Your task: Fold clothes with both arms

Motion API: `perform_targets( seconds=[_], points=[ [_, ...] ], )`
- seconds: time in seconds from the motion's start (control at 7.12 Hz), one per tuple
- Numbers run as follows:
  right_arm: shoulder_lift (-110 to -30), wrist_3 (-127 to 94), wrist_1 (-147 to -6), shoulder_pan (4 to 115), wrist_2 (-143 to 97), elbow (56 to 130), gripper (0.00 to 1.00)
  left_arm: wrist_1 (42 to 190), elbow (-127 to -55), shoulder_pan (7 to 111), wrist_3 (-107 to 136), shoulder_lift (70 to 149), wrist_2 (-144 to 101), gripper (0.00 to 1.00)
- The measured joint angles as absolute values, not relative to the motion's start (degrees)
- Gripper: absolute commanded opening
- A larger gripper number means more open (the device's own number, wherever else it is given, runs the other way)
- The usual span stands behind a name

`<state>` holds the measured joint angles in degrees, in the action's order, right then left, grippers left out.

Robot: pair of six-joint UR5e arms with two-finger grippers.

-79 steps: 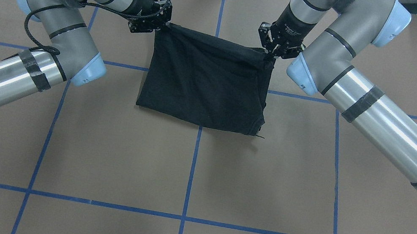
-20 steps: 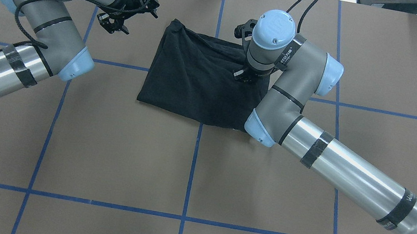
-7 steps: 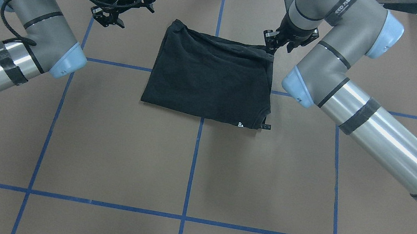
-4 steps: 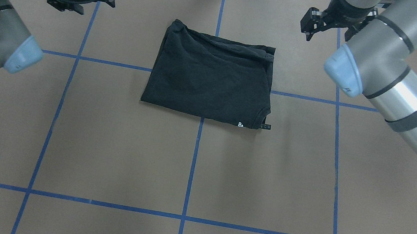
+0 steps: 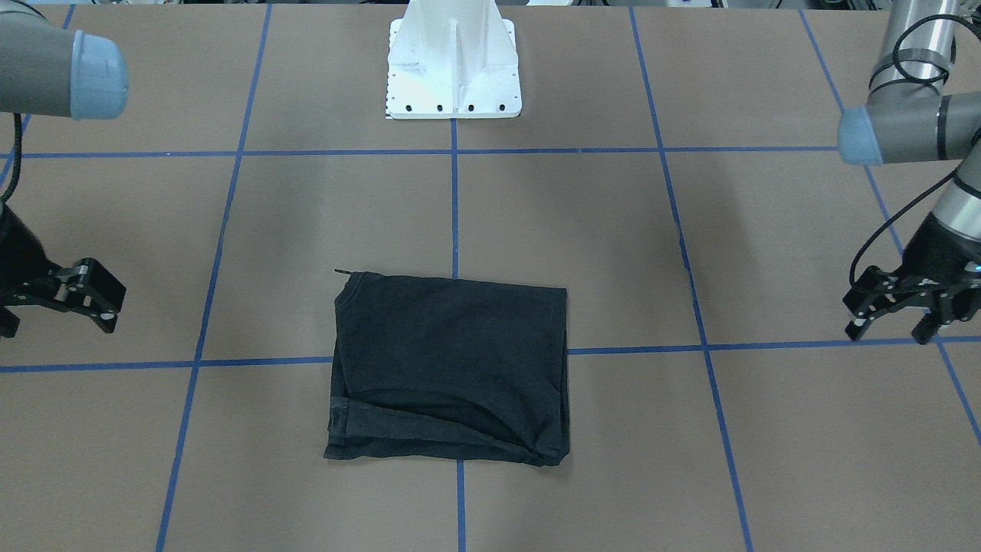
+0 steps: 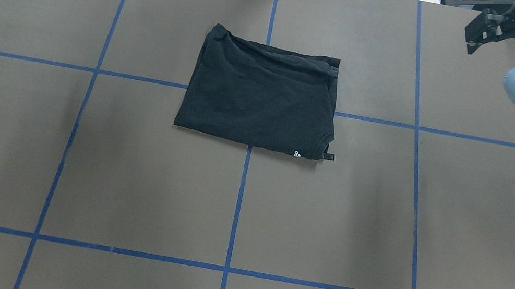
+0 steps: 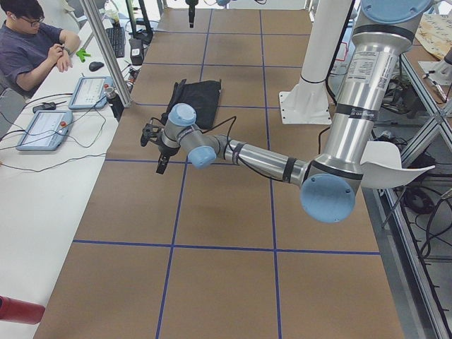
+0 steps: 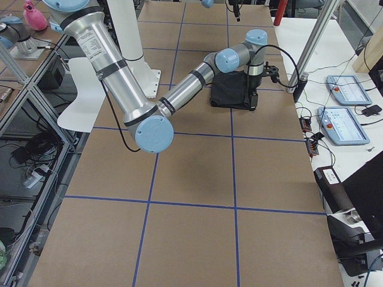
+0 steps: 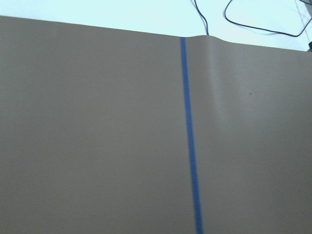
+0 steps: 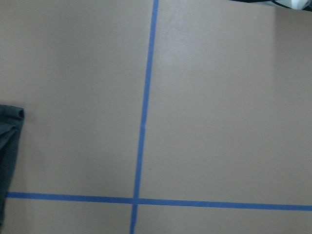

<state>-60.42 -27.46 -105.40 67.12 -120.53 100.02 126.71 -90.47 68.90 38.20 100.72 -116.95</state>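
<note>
Cloth lies folded at the middle of the desk [image 5: 613, 253]: a black T-shirt [image 6: 261, 95] doubled into a rough rectangle, plain side up. It covers the crossing of two lines of blue tape [image 6: 238, 204]. Its layered edges stack up along the operators' side. On the hem nearer the robot, close to one corner, sits a small white mark [image 6: 296, 153], with a little tag [image 6: 328, 156] poking out just beside it.

Both claws hang well apart from the shirt, one off to each side. The left claw [image 5: 885, 335] points down over the brown paper with its fingers spread wide; it holds nothing and touches nothing I can make out. The right claw [image 6: 496, 46] sits near the desk's far edge, fingers likewise parted and empty.

The left wrist camera shows bare paper, one tape line and a white surface with dark cables past the paper's edge. The right wrist camera catches the shirt's edge at the border of its picture.

The white base plate [image 5: 454, 61] stands on the robot's side of the desk. A person [image 7: 28, 42] sits at a white side bench beyond it.
</note>
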Motion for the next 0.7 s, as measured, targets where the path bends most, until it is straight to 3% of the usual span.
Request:
perform_targets(
  seconds=[0.7],
  points=[
    [-73.03, -3.59, -105.30, 79.87, -127.14, 99.97, 1.00, 126.95, -83.73, 83.59, 6.73, 97.04, -124.73, 1.00]
  ],
)
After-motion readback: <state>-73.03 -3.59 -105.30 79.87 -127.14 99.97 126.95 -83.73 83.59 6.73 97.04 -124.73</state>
